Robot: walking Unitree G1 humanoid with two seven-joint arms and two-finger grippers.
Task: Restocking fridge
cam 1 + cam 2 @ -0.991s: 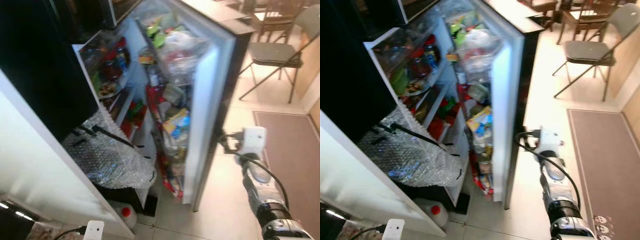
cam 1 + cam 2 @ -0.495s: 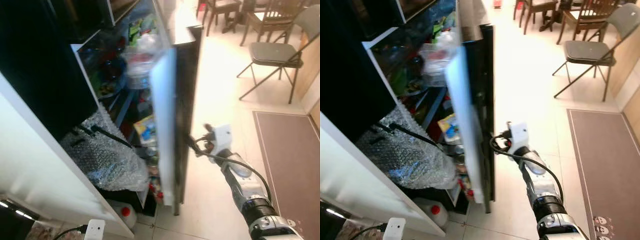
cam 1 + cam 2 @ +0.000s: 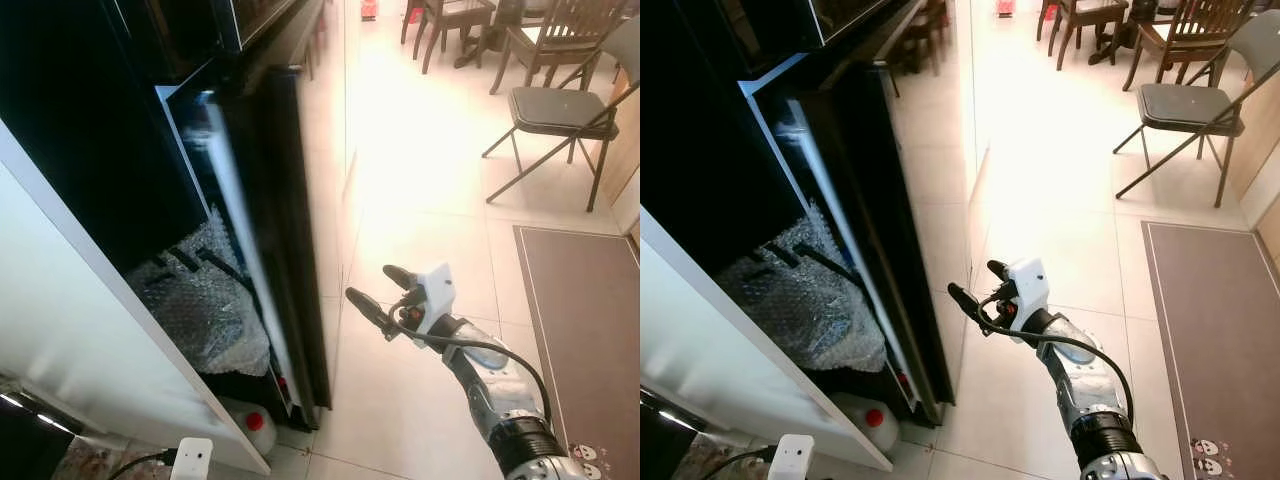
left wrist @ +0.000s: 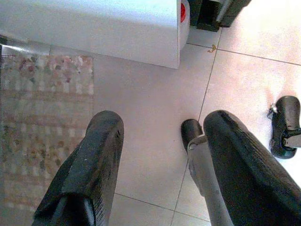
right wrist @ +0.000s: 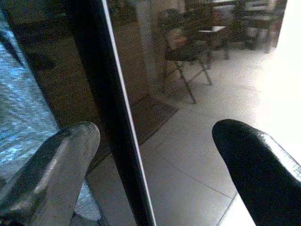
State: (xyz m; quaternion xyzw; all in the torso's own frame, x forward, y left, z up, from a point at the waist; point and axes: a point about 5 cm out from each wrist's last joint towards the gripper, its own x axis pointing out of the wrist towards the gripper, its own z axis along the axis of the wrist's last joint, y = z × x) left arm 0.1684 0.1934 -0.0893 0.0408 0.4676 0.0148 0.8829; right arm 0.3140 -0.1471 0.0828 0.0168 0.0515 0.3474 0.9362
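The black glossy fridge door [image 3: 268, 210] stands almost shut, with a narrow lit gap along its white inner edge [image 3: 232, 215]. My right gripper [image 3: 369, 282] is open and holds nothing. It hovers at about the door's lower half, a short way out from the door's front face. In the right wrist view the door's edge [image 5: 117, 117] runs up between the two spread fingers [image 5: 51, 160], further off. My left gripper [image 4: 160, 141] hangs open over the tiled floor.
Bubble wrap [image 3: 195, 300] lies in the dark opening left of the door. A white jug with a red cap [image 3: 252, 422] stands on the floor at the fridge's foot. A folding chair [image 3: 560, 110] and a brown rug [image 3: 585, 320] are to the right.
The fridge door has swung from wide open to almost shut, hiding the shelves. My right gripper followed it leftward and now stands off the door.
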